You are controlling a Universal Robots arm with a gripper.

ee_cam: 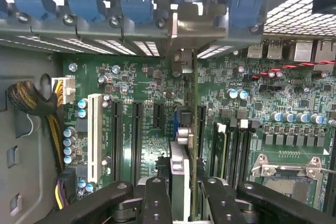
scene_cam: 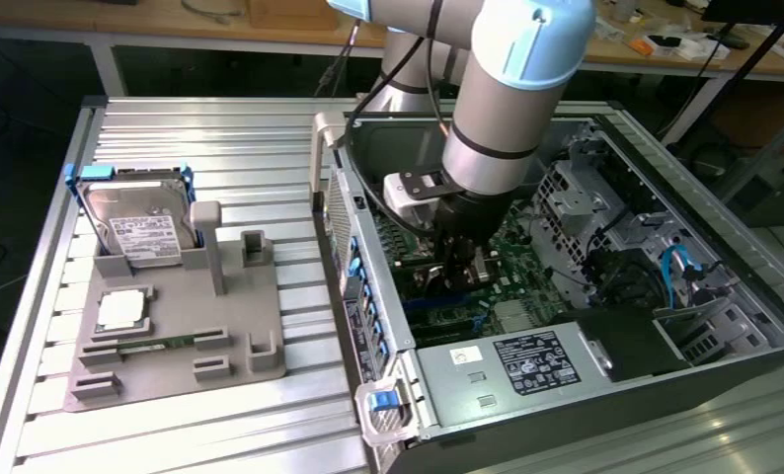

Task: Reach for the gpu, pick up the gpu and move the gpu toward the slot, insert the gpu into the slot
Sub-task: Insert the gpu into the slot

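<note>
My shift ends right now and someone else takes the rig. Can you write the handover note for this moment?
Gripper: shut on the gpu, down inside the open PC case.
Gpu: held edge-on to the motherboard, lined up with the blue slot.
Done: reach, pickup, carry to the slot.
Left: insertion. Whether the card is seated in the slot cannot be told, and it is not released.
Elsewhere: the hard drive stands in the grey holder on the exterior view's left.
</note>
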